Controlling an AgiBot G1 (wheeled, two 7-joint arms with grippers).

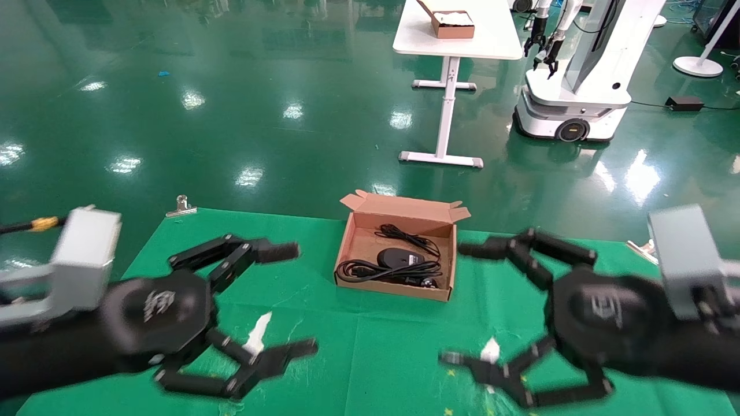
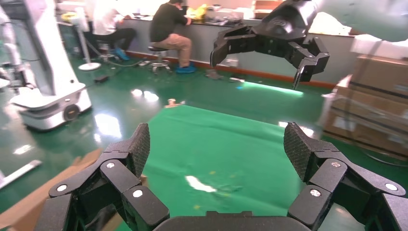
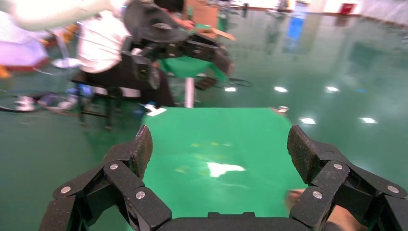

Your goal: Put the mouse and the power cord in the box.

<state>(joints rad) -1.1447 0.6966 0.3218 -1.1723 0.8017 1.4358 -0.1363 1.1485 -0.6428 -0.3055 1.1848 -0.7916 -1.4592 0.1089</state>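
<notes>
Left gripper (image 1: pixel 300 297) and right gripper (image 1: pixel 454 303) hang level, fingers spread wide, empty, facing inward; the box (image 1: pixel 352 231) sits between and beyond them

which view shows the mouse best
The head view: the mouse lies in plain sight inside the box, beside the power cord. Neither wrist view shows it.

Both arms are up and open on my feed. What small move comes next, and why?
Probably none beyond parking: the mouse and the power cord already lie inside the box. The left gripper and right gripper hang open and empty on either side, so I would lower both away.
</notes>
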